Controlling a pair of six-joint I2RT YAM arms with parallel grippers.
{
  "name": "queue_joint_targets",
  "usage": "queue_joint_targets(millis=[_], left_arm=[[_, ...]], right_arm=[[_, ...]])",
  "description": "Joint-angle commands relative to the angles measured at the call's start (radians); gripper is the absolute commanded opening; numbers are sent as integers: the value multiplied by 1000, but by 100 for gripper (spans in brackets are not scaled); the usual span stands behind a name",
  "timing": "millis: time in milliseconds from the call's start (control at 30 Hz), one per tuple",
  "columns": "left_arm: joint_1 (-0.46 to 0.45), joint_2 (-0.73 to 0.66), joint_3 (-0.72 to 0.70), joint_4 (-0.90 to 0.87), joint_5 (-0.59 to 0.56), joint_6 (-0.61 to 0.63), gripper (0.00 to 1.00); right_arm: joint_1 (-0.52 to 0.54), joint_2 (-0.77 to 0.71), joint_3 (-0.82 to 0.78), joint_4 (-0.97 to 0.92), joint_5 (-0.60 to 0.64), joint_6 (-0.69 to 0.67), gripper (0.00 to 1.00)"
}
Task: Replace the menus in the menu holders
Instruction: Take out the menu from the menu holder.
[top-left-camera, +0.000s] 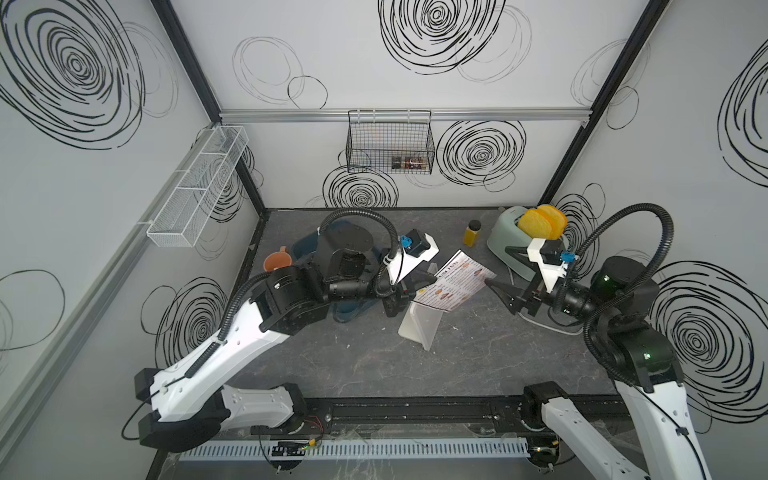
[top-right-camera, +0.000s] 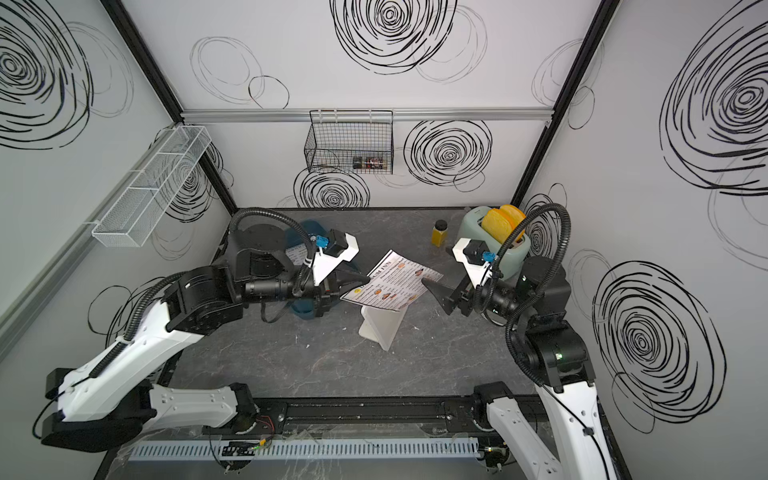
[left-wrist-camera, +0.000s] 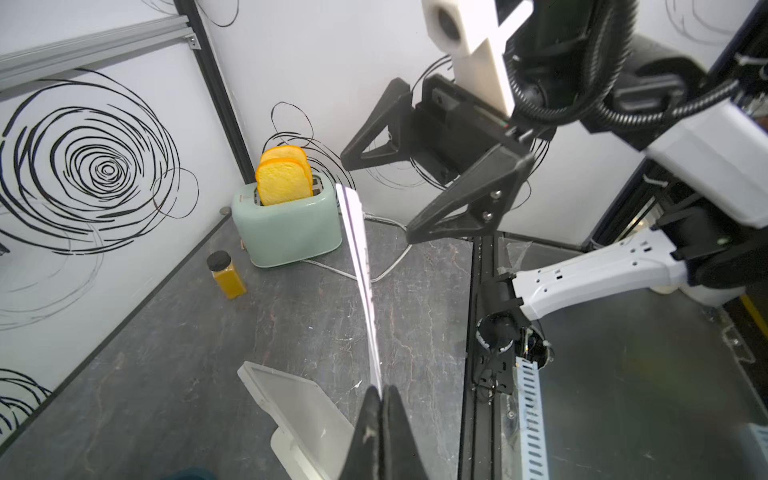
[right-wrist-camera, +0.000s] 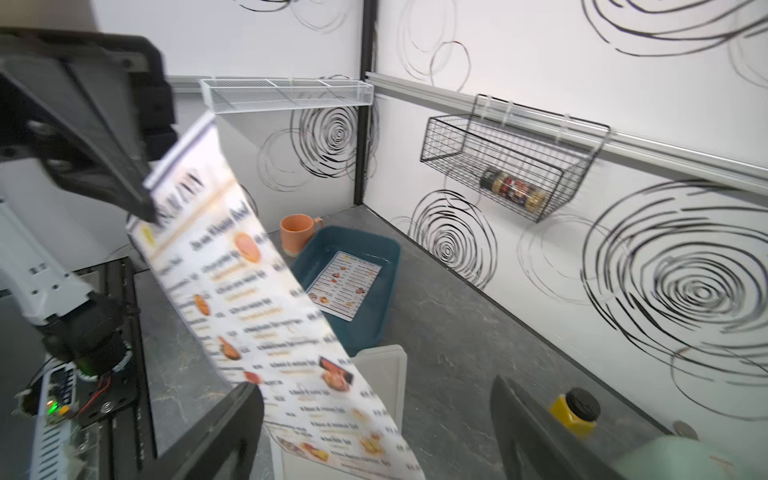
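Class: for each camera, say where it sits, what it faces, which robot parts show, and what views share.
Top view: overhead in front, looking down at the table; both arms.
Top view: alongside, same aim, menu holder central; both arms.
Left wrist: faces the toaster and right gripper; own left gripper shut on the held menu.
Right wrist: faces the teal tray; own fingers.
Shared: all show the held menu.

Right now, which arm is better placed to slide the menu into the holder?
Left. The left hand is shut on the edge of the menu, holding the sheet above the white menu holder. The right hand is open at the sheet's far end, gripping nothing.
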Motion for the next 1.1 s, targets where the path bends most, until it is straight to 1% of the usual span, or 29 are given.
queue_joint_targets(millis=[0,100,200,267,300,400,600,700,767,833,867,900,933,967,1000,1067], left_arm=[[-22,3,-10,75,-58,194,0],[-33,21,5,37,-101,238,0],[-56,21,-3,18,-86,291,0],[-71,15,-13,18,-72,313,0],[-77,11,-17,16,-64,324,0],[-85,6,-28,13,-59,347,0],[-90,12,-30,-5,-79,367,0],[-90,9,-32,-10,-91,374,0],[-90,7,-36,-13,-94,376,0],[-90,4,-40,-12,-90,376,0],[-89,1,-44,-8,-95,372,5],[-89,-3,-49,5,-114,361,47],[-90,-14,-67,44,-164,332,99],[-90,-37,-99,108,-246,292,96],[-89,-60,-133,183,-317,252,96],[-83,-129,-232,354,-480,122,96]], right_arm=[[21,40,13,-55,-175,-194,79],[54,46,4,-92,-181,-250,71],[108,79,0,-107,-157,-286,56],[158,96,1,-107,-105,-289,48],[184,96,-2,-112,-72,-287,46],[229,80,-24,-132,-39,-291,44],[235,49,-38,-155,-48,-259,28],[234,30,-41,-174,-37,-239,24],[235,14,-46,-188,-30,-218,15],[235,4,-53,-197,-37,-193,0],[235,0,-56,-204,-41,-175,0],[235,-5,-59,-209,-42,-150,0],[235,-13,-64,-210,-27,-101,0],[234,-24,-68,-206,13,-2,0],[233,-34,-72,-201,79,108,0],[233,-62,-101,-203,263,372,0]])
